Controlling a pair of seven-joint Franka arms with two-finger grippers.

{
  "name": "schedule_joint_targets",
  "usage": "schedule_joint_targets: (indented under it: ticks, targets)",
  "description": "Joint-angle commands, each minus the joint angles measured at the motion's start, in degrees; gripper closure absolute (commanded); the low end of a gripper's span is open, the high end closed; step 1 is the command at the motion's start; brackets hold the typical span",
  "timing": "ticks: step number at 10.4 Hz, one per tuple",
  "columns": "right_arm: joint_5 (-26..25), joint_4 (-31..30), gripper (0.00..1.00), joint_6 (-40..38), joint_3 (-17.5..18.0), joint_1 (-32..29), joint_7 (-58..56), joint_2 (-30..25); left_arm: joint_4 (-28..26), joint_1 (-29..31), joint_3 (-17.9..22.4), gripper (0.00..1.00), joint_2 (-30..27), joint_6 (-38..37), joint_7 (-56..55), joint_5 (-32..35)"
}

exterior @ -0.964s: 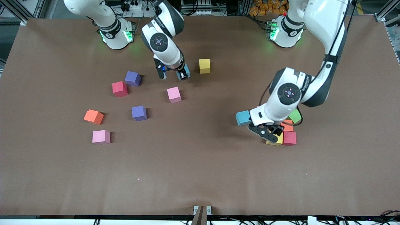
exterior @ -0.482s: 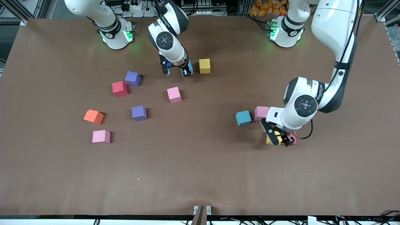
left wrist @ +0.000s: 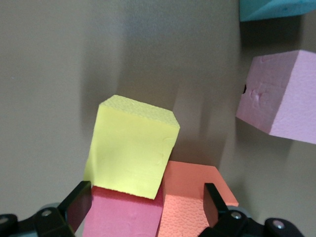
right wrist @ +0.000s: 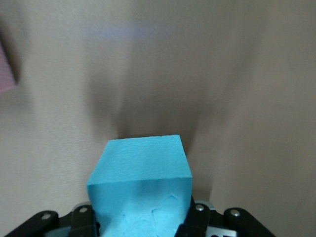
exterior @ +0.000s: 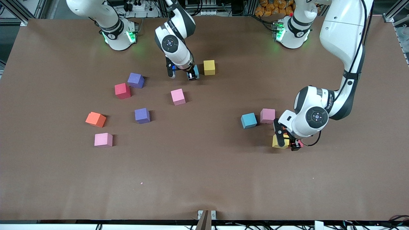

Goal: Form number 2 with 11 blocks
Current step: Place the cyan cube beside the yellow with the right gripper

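Brown counter (exterior: 204, 166), blocks scattered across it. Right gripper (exterior: 182, 76) fingers clamp a light blue block (right wrist: 140, 190) beside the yellow block (exterior: 209, 67). Left gripper (exterior: 287, 140) fingers wide over a yellow, red, orange cluster (left wrist: 133, 153).

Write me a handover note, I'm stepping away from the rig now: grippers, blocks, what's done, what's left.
Right gripper: shut on a light blue foam cube, beside the loose yellow foam cube.
Left gripper: open, low over the started cluster: yellow cube, red cube, orange cube.
Pink cube and second light blue cube sit beside the cluster.
Done: only a few cubes grouped.
Left: bring over the scattered cubes at the right arm's end and build the 2.
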Motion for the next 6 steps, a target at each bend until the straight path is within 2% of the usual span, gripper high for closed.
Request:
schedule_joint_targets:
  ticks: [1,6]
  targets:
    - [3.40,-0.42,0.98,3.37,-0.25,2.61,2.54,0.96,1.17,0.08,-0.05,0.00,0.48,-0.45,1.83,-1.37]
    - [4.47,-0.42,0.98,5.39,-0.25,3.85,5.09,1.32,3.37,-1.07,-0.66,0.00,1.62,-0.36,1.64,-1.54]
